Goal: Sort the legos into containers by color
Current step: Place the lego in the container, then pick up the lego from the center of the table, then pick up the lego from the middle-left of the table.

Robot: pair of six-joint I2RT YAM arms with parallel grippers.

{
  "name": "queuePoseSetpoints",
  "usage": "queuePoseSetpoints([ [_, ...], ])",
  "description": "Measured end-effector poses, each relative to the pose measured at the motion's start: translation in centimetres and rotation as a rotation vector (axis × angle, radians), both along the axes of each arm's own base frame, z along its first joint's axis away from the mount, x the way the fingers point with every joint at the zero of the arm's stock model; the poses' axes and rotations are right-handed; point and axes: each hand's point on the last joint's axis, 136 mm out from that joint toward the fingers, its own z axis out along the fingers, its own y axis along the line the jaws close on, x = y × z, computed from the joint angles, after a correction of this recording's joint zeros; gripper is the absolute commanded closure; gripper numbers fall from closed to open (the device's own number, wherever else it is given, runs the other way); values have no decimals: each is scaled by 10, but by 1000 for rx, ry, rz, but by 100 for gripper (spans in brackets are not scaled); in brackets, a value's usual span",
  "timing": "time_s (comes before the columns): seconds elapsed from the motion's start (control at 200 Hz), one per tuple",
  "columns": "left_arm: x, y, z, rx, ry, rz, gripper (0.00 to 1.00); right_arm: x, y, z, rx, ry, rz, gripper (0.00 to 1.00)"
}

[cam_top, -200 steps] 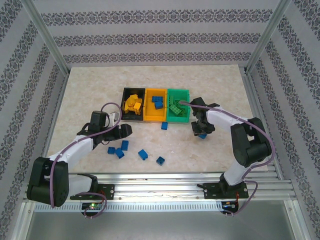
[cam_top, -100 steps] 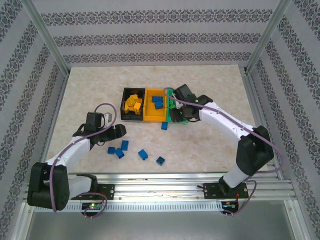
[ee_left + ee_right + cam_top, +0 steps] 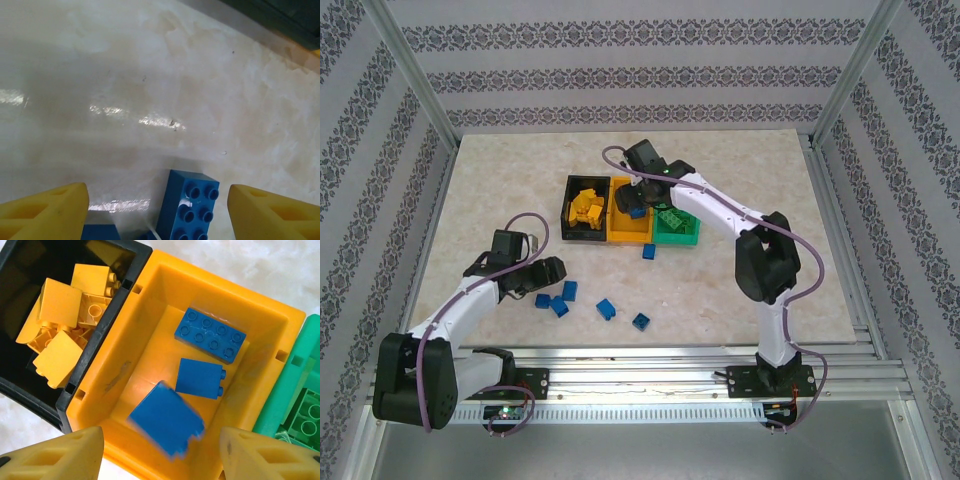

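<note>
Left arm (image 3: 470, 295), right arm (image 3: 715, 205): white, black joints, purple cables; yellow claw fingers (image 3: 50, 450).

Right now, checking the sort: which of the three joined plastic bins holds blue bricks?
The middle, orange-yellow plastic bin; the black bin holds yellow bricks, the green bin green bricks.

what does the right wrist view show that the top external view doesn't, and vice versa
Right wrist view: a blurred blue brick inside the open right gripper, above the orange bin, plus stud detail on a two-by-four blue brick inside it. Top external: loose blue bricks on the table near the left gripper. Both: black bin of yellow bricks, orange bin, green bin.
</note>
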Motion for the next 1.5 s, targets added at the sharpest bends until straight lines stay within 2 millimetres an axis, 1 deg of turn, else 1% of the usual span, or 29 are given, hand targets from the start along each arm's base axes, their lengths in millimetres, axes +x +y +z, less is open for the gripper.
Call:
queuePoseSetpoints([
  [0.045, -2, -3, -2, 4, 9, -9, 29, -2, 0, 0, 0, -2, 2, 37],
  [0.1, -4, -7, -4, 17, 16, -27, 29, -11, -4, -4, -10, 7, 6, 38],
  [0.195, -6, -15, -7, 41, 37, -64, 29, -33, -10, -12, -31, 32, 21, 39],
  [0.29, -2, -20, -8, 74, 51, -87, 30, -62, -19, -21, -54, 52, 31, 40],
  [0.37, 1, -26, -7, 100, 46, -117, 31, -89, -28, -33, -73, 77, 34, 40],
  [0.44, 3, -31, -7, 122, 44, -143, 32, -106, -33, -45, -87, 92, 29, 40],
  [0.565, 3, -35, -17, 167, 72, -177, 34, -122, -38, -69, -117, 122, 10, 40],
  [0.635, 3, -35, -23, 186, 97, -191, 36, -123, -41, -74, -122, 127, -11, 40],
  [0.705, 3, -37, -27, 207, 113, -206, 37, -120, -42, -75, -120, 115, -33, 40],
  [0.749, 3, -39, -29, 217, 118, -216, 39, -117, -43, -74, -115, 104, -55, 40],
  [0.904, -1, -48, -30, 248, 116, -261, 41, -108, -47, -76, -122, 62, -116, 39],
  [0.939, -2, -50, -30, 253, 117, -269, 44, -106, -46, -78, -122, 57, -124, 39],
  [0.969, -3, -51, -30, 257, 118, -276, 47, -105, -45, -82, -123, 60, -129, 39],
  [1.084, -5, -51, -33, 274, 132, -286, 49, -104, -40, -102, -148, 85, -133, 40],
  [1.149, -7, -50, -36, 281, 144, -287, 56, -105, -37, -115, -164, 106, -136, 40],
  [1.184, -8, -50, -38, 283, 150, -289, 57, -106, -37, -122, -174, 116, -138, 40],
  [1.229, -8, -49, -40, 293, 155, -290, 57, -104, -35, -125, -176, 116, -145, 40],
  [1.334, -7, -48, -40, 301, 156, -287, 62, -97, -28, -122, -160, 98, -156, 45],
  [1.389, -6, -48, -40, 303, 155, -287, 62, -95, -26, -125, -159, 98, -158, 50],
  [1.479, -6, -48, -39, 302, 153, -287, 64, -92, -23, -124, -152, 86, -163, 58],
  [1.504, -6, -48, -39, 302, 152, -287, 67, -91, -23, -125, -150, 85, -167, 61],
])
